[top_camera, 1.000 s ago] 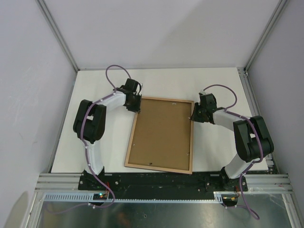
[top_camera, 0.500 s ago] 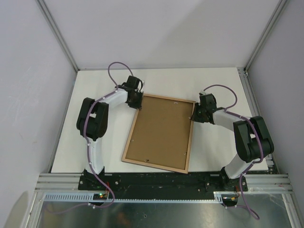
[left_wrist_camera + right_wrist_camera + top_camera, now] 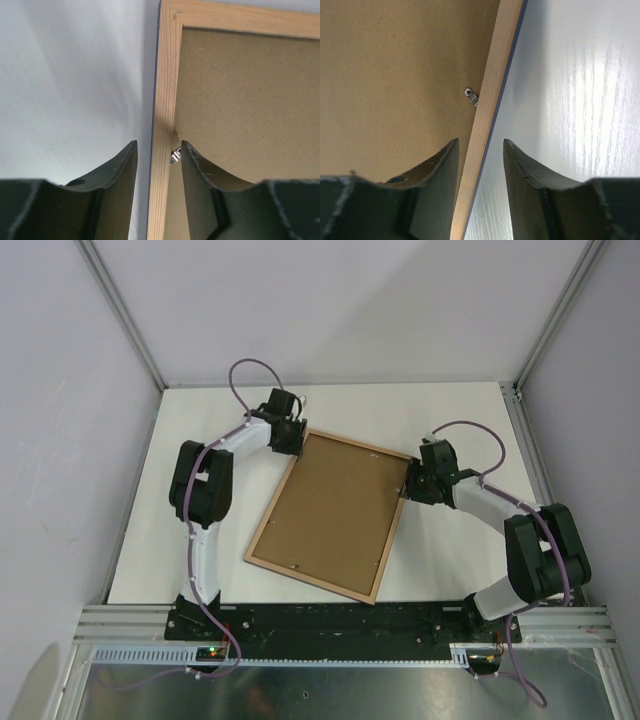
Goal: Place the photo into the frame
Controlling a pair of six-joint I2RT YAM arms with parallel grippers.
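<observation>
Left pincer stands slightly apart, astride the wooden side rail of the frame near one far corner; right pincer straddles the opposite rail likewise, narrow gaps showing. The frame lies back-up, skewed on the table, brown backing board inside it

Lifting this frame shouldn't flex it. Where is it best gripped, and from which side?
Grip the thin wooden rail of the frame from above, on both long sides near the far corners. It lies flat, back up, so only that rim can be pinched; the left tool and right tool straddle it.
</observation>
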